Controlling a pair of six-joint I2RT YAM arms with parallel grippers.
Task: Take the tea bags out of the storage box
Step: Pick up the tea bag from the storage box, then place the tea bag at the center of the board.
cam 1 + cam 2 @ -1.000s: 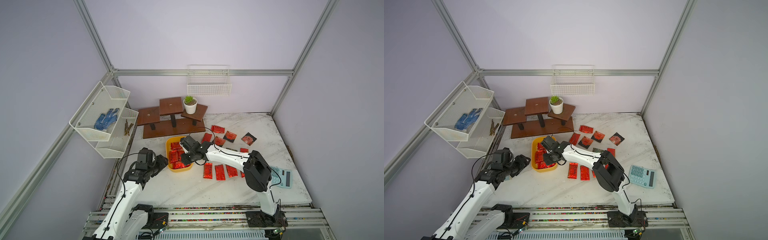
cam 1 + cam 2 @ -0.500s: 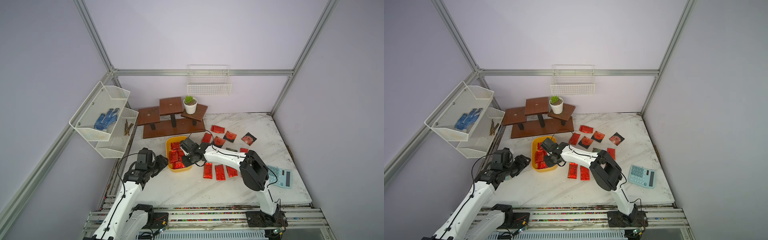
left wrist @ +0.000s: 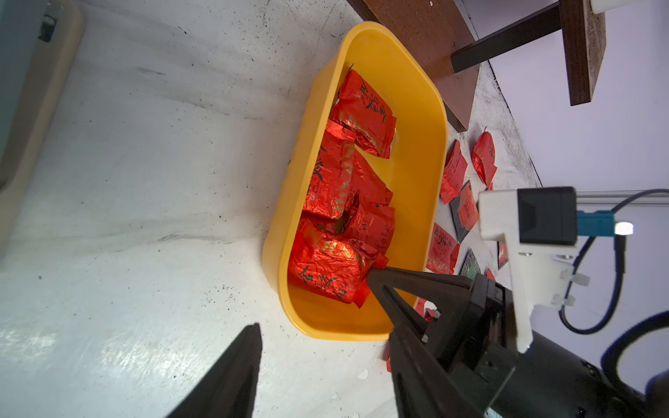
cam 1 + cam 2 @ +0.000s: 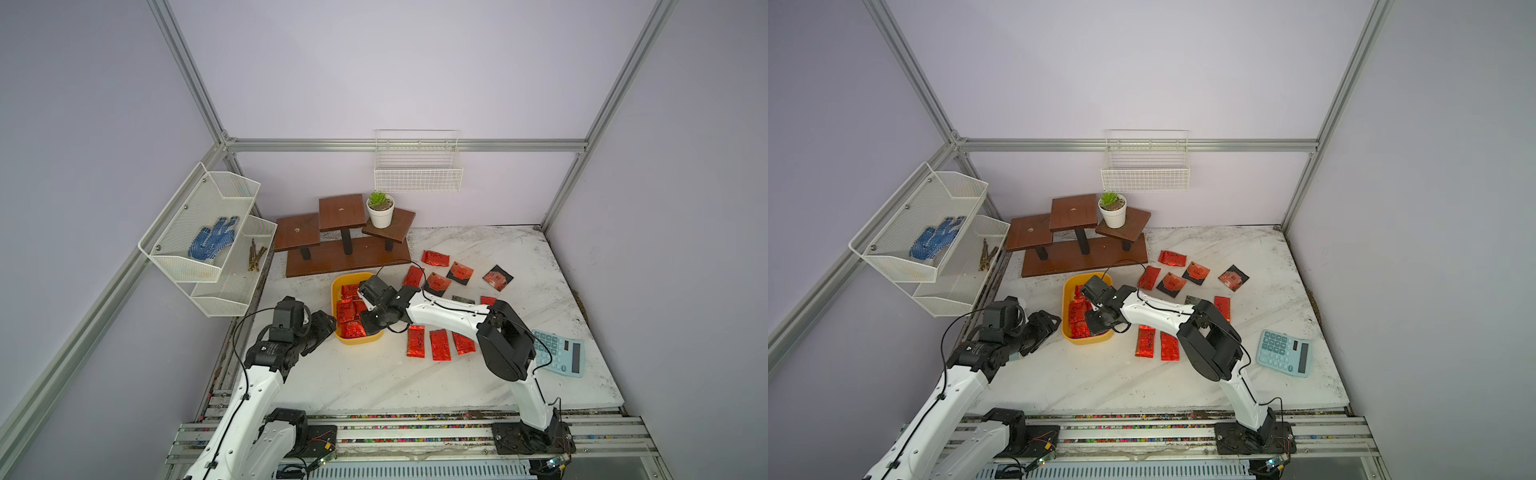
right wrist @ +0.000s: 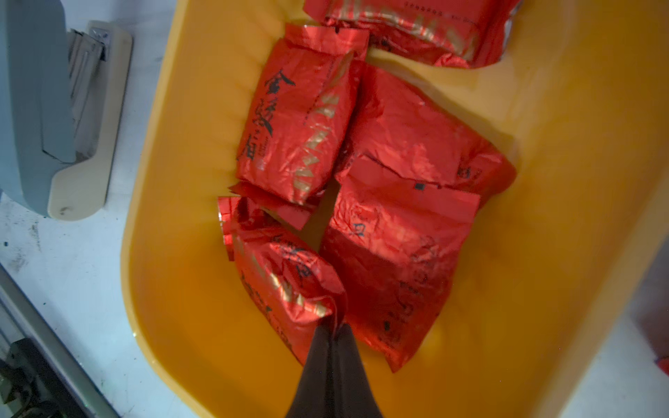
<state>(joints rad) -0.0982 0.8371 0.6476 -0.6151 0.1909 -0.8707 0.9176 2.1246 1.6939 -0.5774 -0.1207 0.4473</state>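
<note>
Inside the yellow storage box (image 5: 543,181), left of centre on the marble table (image 4: 374,382), the right gripper (image 5: 331,330) pinches the foil edge of one red tea bag (image 5: 286,286), jaws pressed together. Other tea bags (image 5: 300,119) lie around it in the tub. The left gripper (image 4: 327,323) hovers just beside the box's near-left side, jaws spread, holding nothing. More sachets (image 4: 432,353) lie on the table to the right.
</note>
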